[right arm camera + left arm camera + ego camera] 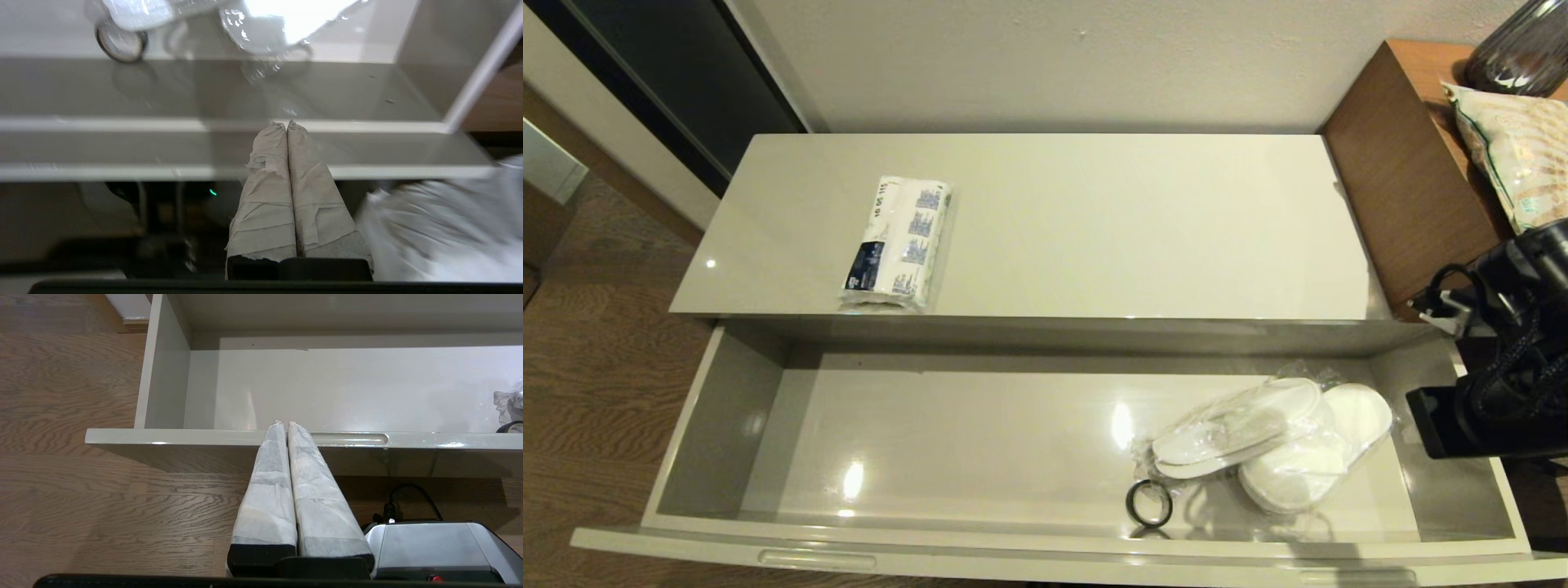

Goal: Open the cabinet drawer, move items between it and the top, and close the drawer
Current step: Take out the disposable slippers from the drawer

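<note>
The cabinet drawer [719,425] stands pulled far out below the cream top [1135,212]. On the top's left part lies the tissue pack [896,242] with its dark blue label. The plastic-wrapped white slippers [1274,441] lie in the drawer's right part, also seen as slippers [261,20] in the right wrist view. My left gripper [284,424] is shut and empty, tips at the drawer's front rim [163,436] beside the left slot handle [347,439]. My right gripper [287,124] is shut and empty, just in front of the front rim [122,124] near the drawer's right end.
A small black ring [1149,502] lies on the drawer floor left of the slippers. A brown wooden unit [1405,188] with a printed bag [1515,155] adjoins the cabinet on the right. My right arm [1494,408] hangs over the drawer's right end. Wood floor lies to the left.
</note>
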`<state>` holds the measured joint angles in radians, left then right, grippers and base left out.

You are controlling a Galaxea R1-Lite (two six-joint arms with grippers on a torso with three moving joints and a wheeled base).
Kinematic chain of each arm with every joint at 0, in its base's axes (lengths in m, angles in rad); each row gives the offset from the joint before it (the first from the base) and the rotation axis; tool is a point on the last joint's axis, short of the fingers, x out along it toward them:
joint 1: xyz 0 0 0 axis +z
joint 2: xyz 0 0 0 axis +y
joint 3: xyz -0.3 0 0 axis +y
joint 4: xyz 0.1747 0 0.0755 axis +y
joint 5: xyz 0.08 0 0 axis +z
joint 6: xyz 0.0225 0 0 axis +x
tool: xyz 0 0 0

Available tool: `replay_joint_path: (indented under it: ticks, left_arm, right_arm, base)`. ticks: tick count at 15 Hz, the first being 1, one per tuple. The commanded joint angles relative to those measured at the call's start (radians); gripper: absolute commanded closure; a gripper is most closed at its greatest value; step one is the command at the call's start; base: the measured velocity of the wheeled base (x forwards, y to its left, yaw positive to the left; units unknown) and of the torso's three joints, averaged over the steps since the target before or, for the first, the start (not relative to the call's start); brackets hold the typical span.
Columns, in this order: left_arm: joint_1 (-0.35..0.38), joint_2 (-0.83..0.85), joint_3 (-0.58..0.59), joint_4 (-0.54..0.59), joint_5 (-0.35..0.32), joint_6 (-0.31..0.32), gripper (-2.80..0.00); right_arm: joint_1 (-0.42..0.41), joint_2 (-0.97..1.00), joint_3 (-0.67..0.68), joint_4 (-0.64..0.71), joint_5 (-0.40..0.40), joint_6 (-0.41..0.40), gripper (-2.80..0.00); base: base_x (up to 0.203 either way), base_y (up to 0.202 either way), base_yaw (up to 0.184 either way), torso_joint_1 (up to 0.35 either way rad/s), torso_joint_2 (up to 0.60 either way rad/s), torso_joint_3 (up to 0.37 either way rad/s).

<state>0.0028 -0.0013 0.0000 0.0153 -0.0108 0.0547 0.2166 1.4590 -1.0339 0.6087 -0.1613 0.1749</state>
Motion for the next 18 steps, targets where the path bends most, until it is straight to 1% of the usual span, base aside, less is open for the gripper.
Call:
replay_joint_path:
  ticks: [1, 4, 7, 8, 10, 11, 12, 14, 15, 17, 18]
  left_arm:
    - [0.000, 0.001, 0.000, 0.000, 0.000, 0.001, 0.00]
    - [0.000, 0.001, 0.000, 0.000, 0.000, 0.001, 0.00]
    - [0.000, 0.001, 0.000, 0.000, 0.000, 0.001, 0.00]
    - [0.000, 0.001, 0.000, 0.000, 0.000, 0.001, 0.00]
    - [0.000, 0.001, 0.000, 0.000, 0.000, 0.001, 0.00]
    - [0.000, 0.001, 0.000, 0.000, 0.000, 0.001, 0.00]
    - [0.000, 0.001, 0.000, 0.000, 0.000, 0.001, 0.00]
    - [0.000, 0.001, 0.000, 0.000, 0.000, 0.001, 0.00]
    - [0.000, 0.001, 0.000, 0.000, 0.000, 0.001, 0.00]
    - [0.000, 0.001, 0.000, 0.000, 0.000, 0.001, 0.00]
    - [0.000, 0.001, 0.000, 0.000, 0.000, 0.001, 0.00]
  right_arm:
    - [0.016, 0.012, -0.119, 0.176, -0.006, -0.031, 0.00]
    - [0.018, 0.121, -0.133, 0.176, -0.008, -0.041, 0.00]
    - [0.018, 0.295, -0.139, 0.094, -0.014, -0.008, 0.00]
    - [0.018, 0.343, -0.143, 0.048, -0.016, 0.011, -2.80]
    - [0.014, 0.408, -0.162, -0.043, -0.021, 0.043, -2.80]
    - [0.013, 0.411, -0.160, -0.046, -0.026, 0.049, -2.80]
    - [0.013, 0.408, -0.145, -0.045, -0.048, 0.062, -2.80]
    - [0.013, 0.400, -0.088, -0.051, -0.083, 0.101, -2.80]
    - [0.013, 0.400, -0.069, -0.066, -0.101, 0.121, -2.80]
    - [0.015, 0.392, -0.045, -0.103, -0.121, 0.189, -2.80]
    - [0.022, 0.380, -0.024, -0.109, -0.130, 0.202, -2.80]
  base:
    - [0.000, 0.000, 0.000, 0.000, 0.00, 0.000]
    - [0.000, 0.000, 0.000, 0.000, 0.00, 0.000]
    - [0.000, 0.000, 0.000, 0.000, 0.00, 0.000]
    - [0.000, 0.000, 0.000, 0.000, 0.00, 0.000]
    - [0.000, 0.000, 0.000, 0.000, 0.00, 0.000]
    - [0.000, 0.000, 0.000, 0.000, 0.00, 0.000]
    - [0.000, 0.000, 0.000, 0.000, 0.00, 0.000]
    - [0.000, 0.000, 0.000, 0.000, 0.00, 0.000]
    - [0.000, 0.000, 0.000, 0.000, 0.00, 0.000]
    - [0.000, 0.000, 0.000, 0.000, 0.00, 0.000]
    - [0.000, 0.000, 0.000, 0.000, 0.00, 0.000]
